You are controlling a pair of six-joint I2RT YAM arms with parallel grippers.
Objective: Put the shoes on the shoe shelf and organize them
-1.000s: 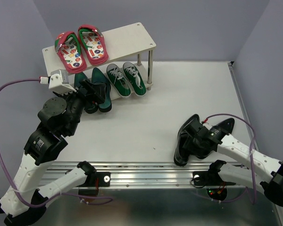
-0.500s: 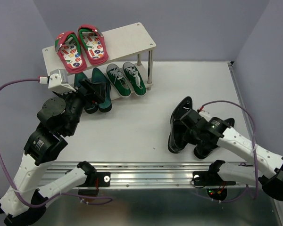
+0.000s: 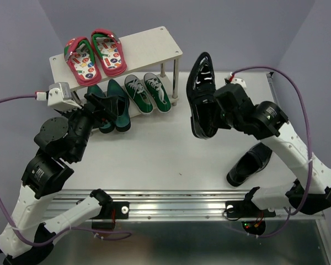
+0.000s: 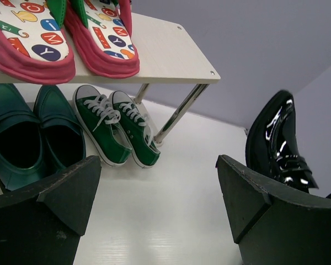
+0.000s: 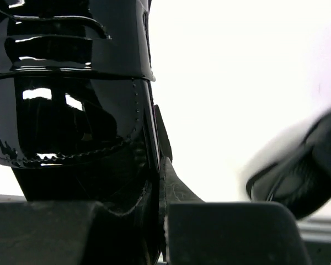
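One glossy black dress shoe is up in the air, toe end pointing away from the arm bases. It's just right of the shoe shelf and not touching it. The right gripper is clamped on its heel end, and the wrist view shows the fingers pinching the shoe's side wall.

Its mate, the second black dress shoe, lies on the white table toward the front right, well apart from the shelf.

On the lower tier the dark teal dress shoes sit on the left, with the green canvas sneakers right beside them. Red flip-flops take up the left half of the top board.

The left gripper hangs just in front of the teal pair, jaws spread wide with nothing between them.
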